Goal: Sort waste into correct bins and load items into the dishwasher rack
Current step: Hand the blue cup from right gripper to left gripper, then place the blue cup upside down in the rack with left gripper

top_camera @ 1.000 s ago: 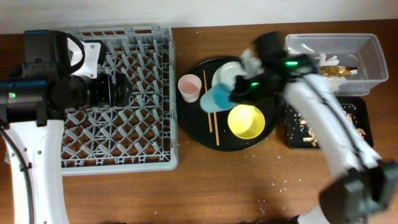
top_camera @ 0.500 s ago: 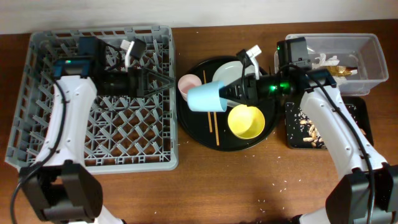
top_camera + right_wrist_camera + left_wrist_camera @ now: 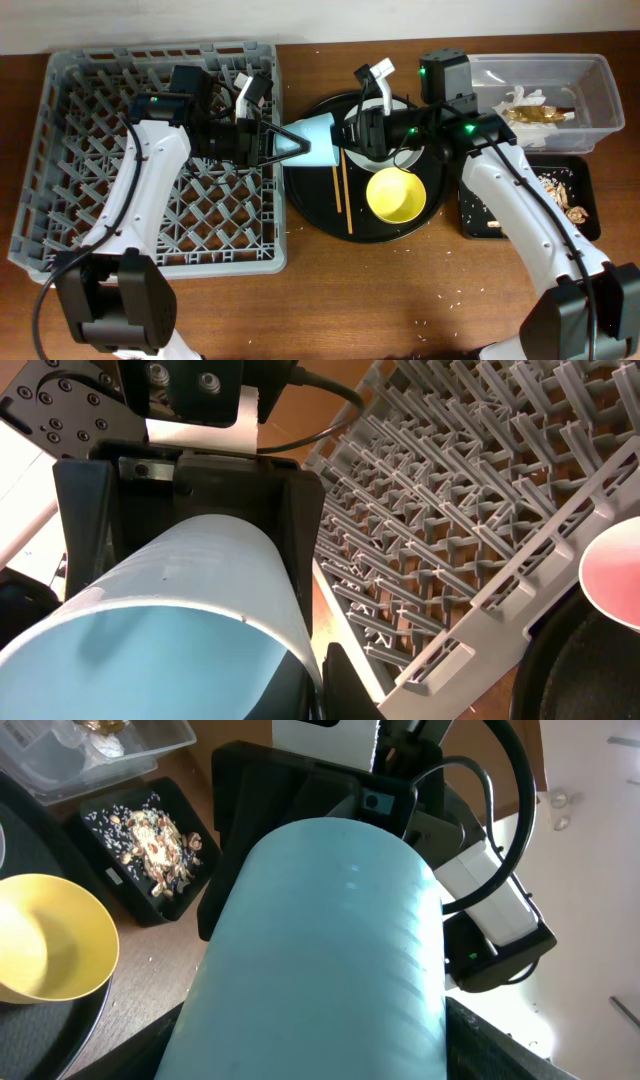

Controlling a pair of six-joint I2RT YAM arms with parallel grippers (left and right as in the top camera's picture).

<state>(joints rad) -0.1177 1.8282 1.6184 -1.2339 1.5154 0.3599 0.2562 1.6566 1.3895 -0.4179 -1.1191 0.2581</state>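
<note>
The light blue cup point(image 3: 314, 140) hangs on its side in the air between the dishwasher rack point(image 3: 120, 200) and the round black tray point(image 3: 310, 205). My right gripper point(image 3: 345, 133) is shut on its rim, one finger inside, as the right wrist view point(image 3: 320, 670) shows. My left gripper point(image 3: 285, 141) has its jaws against both sides of the cup's base point(image 3: 330, 950). The yellow bowl point(image 3: 396, 195) and two chopsticks point(image 3: 342, 190) lie on the round tray. The pink cup point(image 3: 615, 575) shows only in the right wrist view. The plate point(image 3: 378, 150) is mostly hidden under my right gripper.
The clear tub point(image 3: 590, 95) at the back right holds tissue and a brown-gold wrapper point(image 3: 540, 113). The shallow black tray point(image 3: 575, 175) in front of it holds food scraps point(image 3: 150, 835). The rack's upright pegs point(image 3: 470, 490) lie to the left of the cup and well below it.
My right gripper has carried the blue cup left and back towards the rack. My left arm has swung right and its jaws now enclose the cup's base.
</note>
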